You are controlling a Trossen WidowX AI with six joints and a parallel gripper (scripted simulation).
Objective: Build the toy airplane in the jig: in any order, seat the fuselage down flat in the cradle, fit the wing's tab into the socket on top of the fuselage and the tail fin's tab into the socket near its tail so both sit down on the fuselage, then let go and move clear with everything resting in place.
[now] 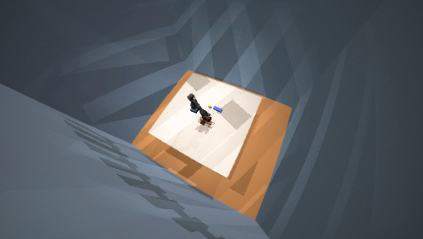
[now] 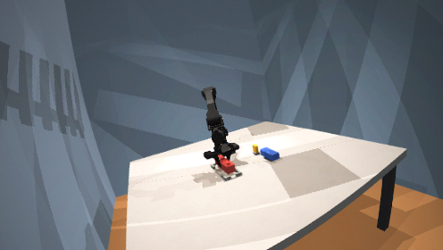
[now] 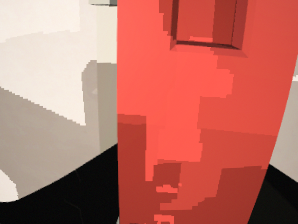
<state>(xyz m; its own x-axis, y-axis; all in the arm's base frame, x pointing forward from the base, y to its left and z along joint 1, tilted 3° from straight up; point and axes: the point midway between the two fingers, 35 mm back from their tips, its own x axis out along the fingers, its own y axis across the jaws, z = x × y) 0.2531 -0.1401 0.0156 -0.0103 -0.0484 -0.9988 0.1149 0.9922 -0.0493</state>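
Observation:
The red fuselage point(image 1: 207, 121) point(image 2: 228, 166) point(image 3: 170, 100) lies lengthwise over the pale jig point(image 2: 230, 178) point(image 3: 106, 45), low down at it; whether it touches the cradle floor is hard to tell. My gripper point(image 2: 221, 161) point(image 3: 183, 153) is shut on the fuselage, with a black finger on each side in the wrist view. A rectangular socket point(image 3: 206, 21) in its top is empty. The blue wing point(image 1: 217, 109) point(image 2: 270, 154) lies on the table. The small yellow tail fin point(image 1: 210, 106) point(image 2: 255, 149) stands beside the wing. The fuselage's tail socket is not clearly visible.
The white table point(image 1: 213, 149) point(image 2: 179, 210) carries the jig, the loose parts and the arm point(image 1: 194, 102) point(image 2: 210, 103). The wing and tail fin are off to one side of the jig, to its right in the exterior view. Shadows cross the table top.

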